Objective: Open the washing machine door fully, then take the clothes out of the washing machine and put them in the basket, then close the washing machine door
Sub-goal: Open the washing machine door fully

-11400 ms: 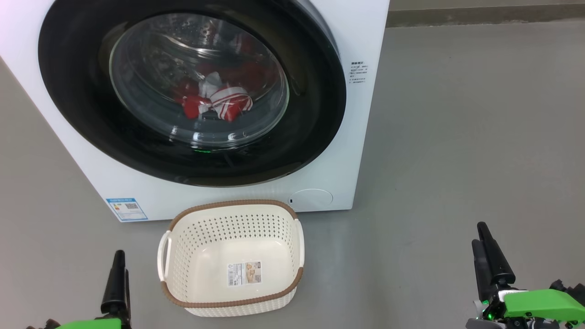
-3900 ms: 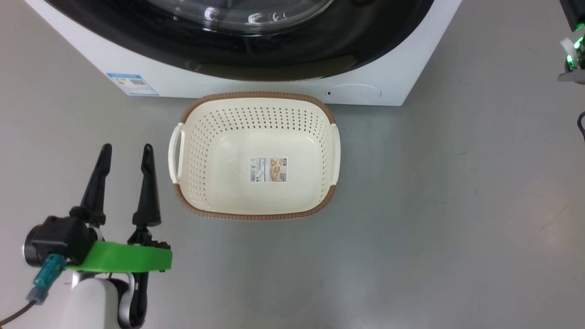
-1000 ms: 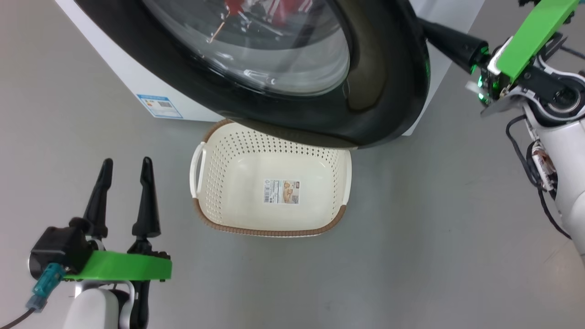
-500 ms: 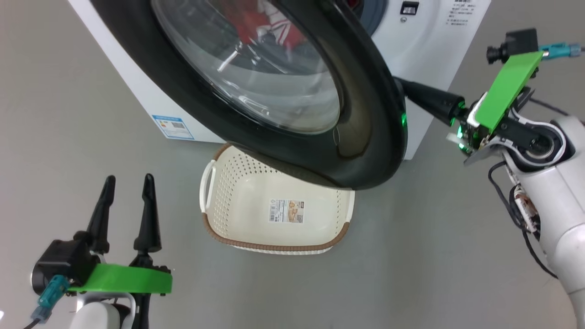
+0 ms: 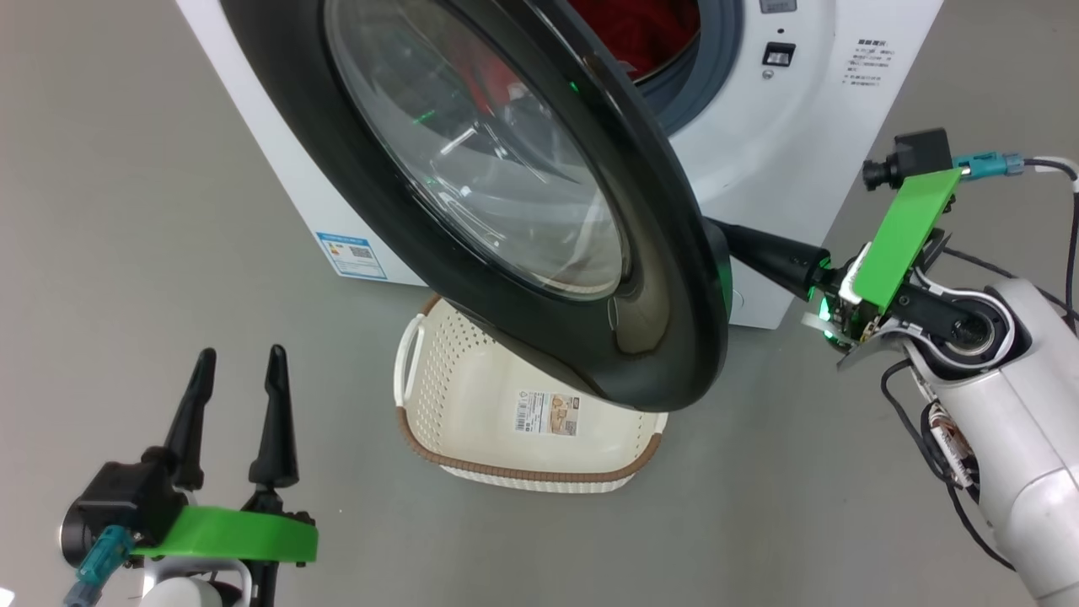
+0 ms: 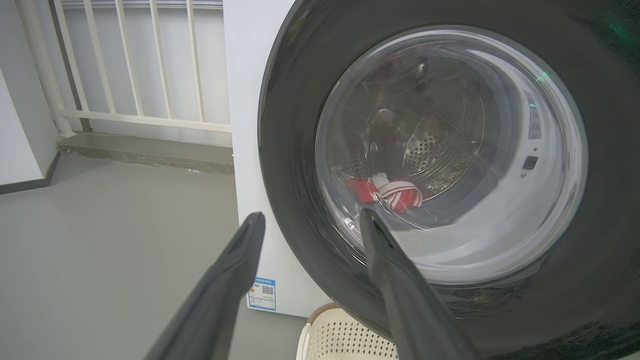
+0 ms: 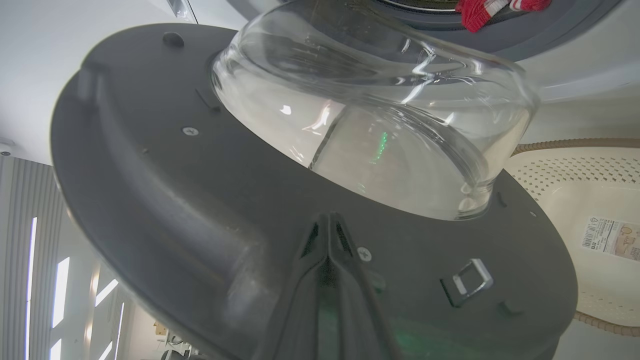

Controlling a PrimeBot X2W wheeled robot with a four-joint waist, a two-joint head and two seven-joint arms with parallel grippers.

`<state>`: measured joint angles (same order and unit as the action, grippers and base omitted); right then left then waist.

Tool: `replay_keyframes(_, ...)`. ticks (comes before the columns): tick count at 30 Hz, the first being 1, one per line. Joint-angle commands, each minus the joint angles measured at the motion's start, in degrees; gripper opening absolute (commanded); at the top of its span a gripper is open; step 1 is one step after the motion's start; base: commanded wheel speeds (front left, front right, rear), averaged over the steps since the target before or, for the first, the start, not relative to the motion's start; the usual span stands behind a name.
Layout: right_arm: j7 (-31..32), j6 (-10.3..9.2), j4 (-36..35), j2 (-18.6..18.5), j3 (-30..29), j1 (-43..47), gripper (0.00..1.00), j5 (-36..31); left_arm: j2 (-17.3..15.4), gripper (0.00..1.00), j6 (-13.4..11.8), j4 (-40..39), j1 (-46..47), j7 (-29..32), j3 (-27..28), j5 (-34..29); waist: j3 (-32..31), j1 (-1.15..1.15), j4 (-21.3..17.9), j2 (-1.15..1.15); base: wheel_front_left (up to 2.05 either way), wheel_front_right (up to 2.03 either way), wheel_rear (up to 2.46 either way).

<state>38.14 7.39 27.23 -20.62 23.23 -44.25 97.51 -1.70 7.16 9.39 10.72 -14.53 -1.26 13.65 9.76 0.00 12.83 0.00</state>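
Now the right gripper (image 7: 327,225), fingers together, empty, presses the washing machine door (image 5: 666,337) ahead to swing it. Left gripper (image 5: 238,358) idles, spread.

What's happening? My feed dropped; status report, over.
Left gripper open, idle. Right gripper shut, at door's inner face. Door partly open, overhanging basket. Clothes inside washing machine.

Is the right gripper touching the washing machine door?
Touching. In the right wrist view the right gripper, shut, meets the inner face of the washing machine door with no gap.
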Motion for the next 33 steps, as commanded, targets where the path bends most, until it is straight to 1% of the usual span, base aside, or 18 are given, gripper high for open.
replay_keyframes(1, 0.32, 0.10, -2.05, 1.03, 0.74, 1.17, 0.00, 0.74, -1.18, 1.00, 0.01, -1.11, 0.10, -0.47, 1.94, -0.65, -0.50, 0.00, 0.46, 0.00, 0.00, 0.00, 0.00)
replay_keyframes(22, 1.50, 0.10, -6.67, 1.94, 2.56, 8.03, 0.00, 2.04, -1.18, 1.00, 0.13, -0.13, -1.69, -0.47, 1.87, -1.37, -3.96, 0.00, 3.83, 0.00, 0.00, 0.00, 0.00)
replay_keyframes(33, 1.53, 0.10, -7.69, 2.40, 3.27, 9.39, 0.00, 2.34, -1.18, 1.00, 0.21, 0.05, -2.09, -0.47, 1.88, -1.75, -4.68, 0.00, 5.07, 0.00, 0.00, 0.00, 0.00)
